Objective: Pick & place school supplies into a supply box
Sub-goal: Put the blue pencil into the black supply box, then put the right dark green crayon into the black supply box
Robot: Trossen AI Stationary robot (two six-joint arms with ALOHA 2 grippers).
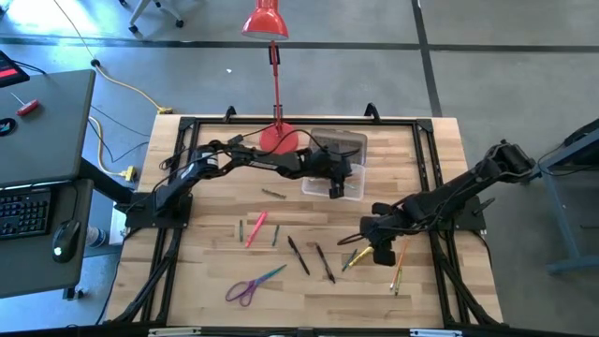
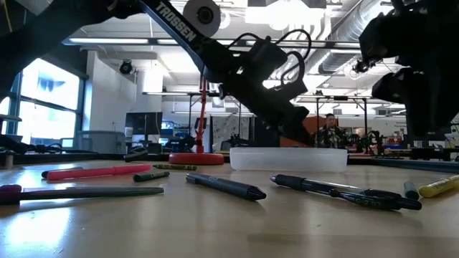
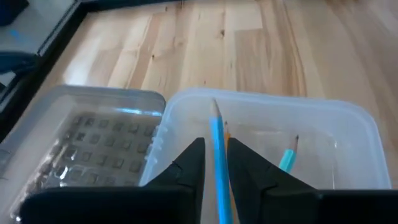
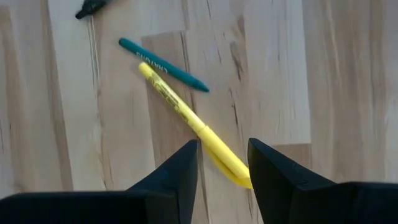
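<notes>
The supply box (image 3: 267, 118) is a clear case, open, with its bumpy lid (image 3: 93, 143) lying beside it toward the far edge. My left gripper (image 3: 216, 168) hovers over the box (image 1: 323, 185), fingers slightly parted on either side of a blue pencil (image 3: 217, 143) whose tip points out over the box. A teal pencil (image 3: 288, 157) lies inside. My right gripper (image 4: 222, 149) stands open at front right (image 1: 374, 245), pointing down. Its fingers straddle one end of a yellow pen (image 4: 186, 115) lying on the table beside a teal crayon (image 4: 163, 64), touching neither. My left gripper has the blue pencil's shaft (image 3: 219, 180) between its parted fingers, lying along them with its tip forward and clear of the box floor. A thin gap shows on one side. I cannot tell whether either finger touches it.
A red lamp's base (image 1: 278, 139) stands at the far edge beside the lid. On the table lie a pink marker (image 1: 255, 227), black pens (image 1: 299, 255), purple scissors (image 1: 245, 288), a green crayon (image 1: 273, 194) and orange pencils (image 1: 400, 267).
</notes>
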